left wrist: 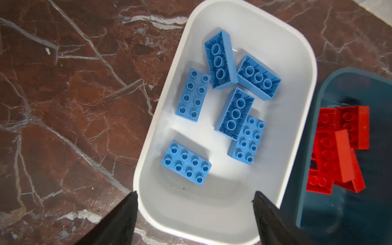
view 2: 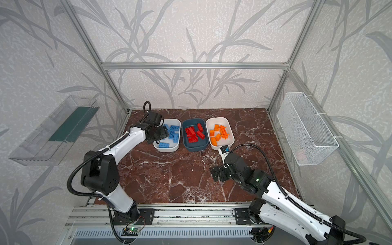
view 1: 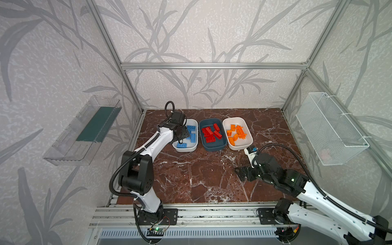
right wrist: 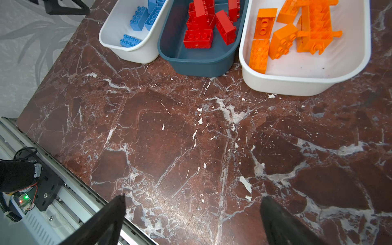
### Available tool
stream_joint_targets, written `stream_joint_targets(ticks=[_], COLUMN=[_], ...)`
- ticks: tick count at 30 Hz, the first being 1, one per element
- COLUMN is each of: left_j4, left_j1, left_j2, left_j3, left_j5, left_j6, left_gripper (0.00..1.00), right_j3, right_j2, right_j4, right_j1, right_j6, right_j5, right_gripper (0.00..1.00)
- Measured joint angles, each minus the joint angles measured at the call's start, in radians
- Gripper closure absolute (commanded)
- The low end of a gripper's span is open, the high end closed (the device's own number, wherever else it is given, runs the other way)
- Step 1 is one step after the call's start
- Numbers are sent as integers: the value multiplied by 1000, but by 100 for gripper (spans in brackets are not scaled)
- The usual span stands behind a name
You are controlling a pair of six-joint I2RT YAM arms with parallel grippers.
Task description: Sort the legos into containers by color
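Three containers stand in a row at the back of the table. The left white tub (view 1: 186, 149) holds several blue legos (left wrist: 186, 162). The dark teal tub (view 1: 212, 147) holds red legos (view 1: 210, 134). The right white tub (view 1: 244, 146) holds orange legos (view 1: 237, 132), among them a longer toothed piece. My left gripper (left wrist: 195, 193) hangs open and empty over the near end of the left tub, just short of the nearest blue brick. My right gripper (right wrist: 195, 196) stands open and empty above bare marble, in front of the right tub (right wrist: 297, 84).
A clear plastic shelf (view 1: 82, 131) hangs on the left wall and a white wire mesh basket (view 1: 331, 129) on the right wall. An aluminium rail (view 1: 191, 214) runs along the table's front edge. No loose bricks show on the marble (view 1: 201, 174).
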State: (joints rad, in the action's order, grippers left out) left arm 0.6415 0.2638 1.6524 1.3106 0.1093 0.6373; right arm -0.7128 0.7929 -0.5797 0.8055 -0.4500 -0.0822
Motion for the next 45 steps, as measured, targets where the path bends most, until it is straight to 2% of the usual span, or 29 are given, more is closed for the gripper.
stream_joint_targets(ticks=[9,15,18,24,29,32,39,42,45], left_j4=[-74,-191,-253,-400,-533,-605,-779,-857,-935], left_j1=[61,158,190,191,191,191,151,86,3], left_j2=[-215,-402,-505,-711,-814,-822,-825,-830,-814], left_j3=[-204,-396,-491,-691,-825,-883,-1003,-1040,-1061], left_j5=[83,206,282,401,476,515,552,538,510], left_j6=[-75,-162,-205,-306,-387,-436,-524,-529,-517], left_gripper=[15,15,14,14,14,14,14,14,14], right_j3=[0,18,56,204,342,388,393,413,484], right_j2=[-41,-49,-72,-214,-361,-380,-227,-157,-102], right_j4=[-38,-54,-52,5,114,186,396,548,750], right_j1=[0,0,-1,-1,-1,-3,-72,-161,-301], right_j6=[-17,-19,-9,50,97,137,304,396,454], right_j5=[-43,-130,-164,-235,-318,-366,-496,-505,-457], right_gripper=[1,1,1,1,0,0,1,1,1])
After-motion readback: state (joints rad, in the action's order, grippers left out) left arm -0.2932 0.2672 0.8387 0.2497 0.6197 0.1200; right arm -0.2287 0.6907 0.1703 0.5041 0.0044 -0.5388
